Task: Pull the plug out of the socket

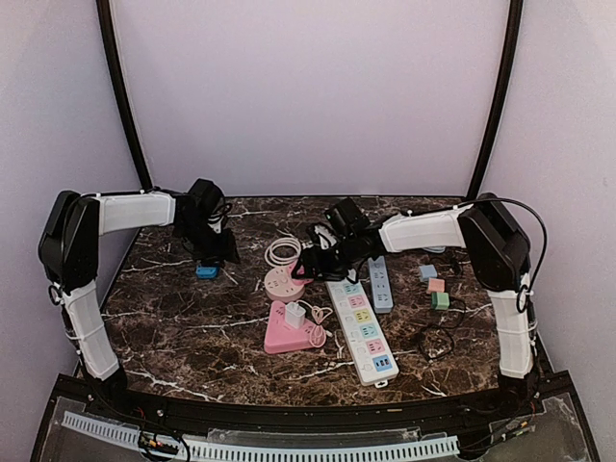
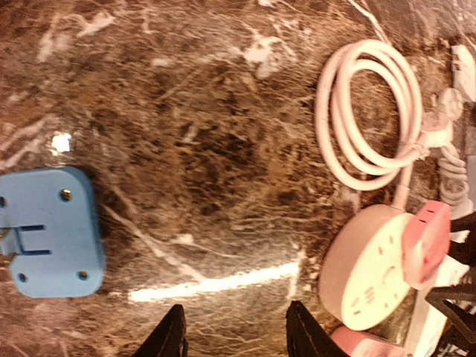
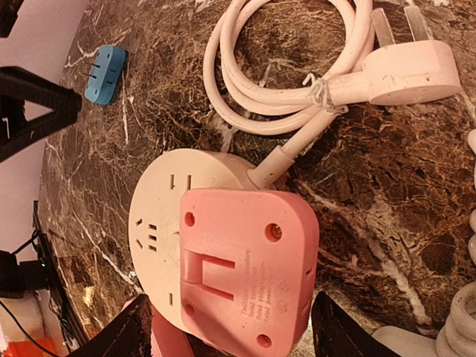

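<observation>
Plug [image 3: 245, 271] atop round socket [image 3: 156, 208], straddled by right end effector [image 3: 232, 331]

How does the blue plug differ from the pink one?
The blue plug lies loose on the table; the pink plug sits on the round socket. The right gripper straddles the pink plug; the blue plug lies beside the left gripper. Both are rounded squares with corner screws.
</observation>
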Controlling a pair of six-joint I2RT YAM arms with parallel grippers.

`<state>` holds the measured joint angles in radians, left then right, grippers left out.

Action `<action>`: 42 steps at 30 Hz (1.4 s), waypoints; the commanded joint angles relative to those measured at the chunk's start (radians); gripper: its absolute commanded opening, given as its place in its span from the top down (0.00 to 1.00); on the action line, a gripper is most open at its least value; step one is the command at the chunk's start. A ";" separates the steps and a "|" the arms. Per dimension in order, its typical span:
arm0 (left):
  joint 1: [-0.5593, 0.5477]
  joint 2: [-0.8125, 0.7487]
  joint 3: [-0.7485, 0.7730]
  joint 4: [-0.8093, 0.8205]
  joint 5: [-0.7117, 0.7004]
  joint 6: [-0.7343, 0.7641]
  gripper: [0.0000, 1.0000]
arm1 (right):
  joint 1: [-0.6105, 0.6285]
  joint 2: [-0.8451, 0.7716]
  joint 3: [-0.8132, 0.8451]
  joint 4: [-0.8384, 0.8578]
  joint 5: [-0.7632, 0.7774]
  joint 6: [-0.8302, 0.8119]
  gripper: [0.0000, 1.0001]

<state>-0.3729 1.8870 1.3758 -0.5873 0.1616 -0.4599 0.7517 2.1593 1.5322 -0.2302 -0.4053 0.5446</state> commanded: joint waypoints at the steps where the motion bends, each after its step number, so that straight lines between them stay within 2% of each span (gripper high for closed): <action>1: 0.003 -0.060 -0.104 0.188 0.302 -0.095 0.56 | -0.024 -0.029 -0.041 0.089 -0.062 0.049 0.32; 6: 0.002 -0.056 -0.219 0.390 0.458 -0.190 0.56 | -0.037 -0.015 -0.060 0.138 -0.106 0.083 0.35; 13: -0.010 -0.024 -0.269 0.485 0.539 -0.252 0.56 | -0.043 0.009 -0.050 0.154 -0.126 0.106 0.39; 23: -0.052 0.025 -0.261 0.483 0.523 -0.247 0.57 | -0.044 0.036 -0.026 0.163 -0.163 0.125 0.48; 33: -0.092 0.069 -0.219 0.414 0.441 -0.229 0.57 | -0.040 0.017 -0.023 0.149 -0.148 0.120 0.64; 42: -0.108 0.083 -0.185 0.364 0.382 -0.220 0.57 | -0.024 -0.015 -0.003 0.120 -0.127 0.101 0.68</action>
<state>-0.4679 1.9583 1.1652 -0.1753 0.5819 -0.6994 0.7086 2.1765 1.4967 -0.1230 -0.5259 0.6621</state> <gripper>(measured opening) 0.427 0.326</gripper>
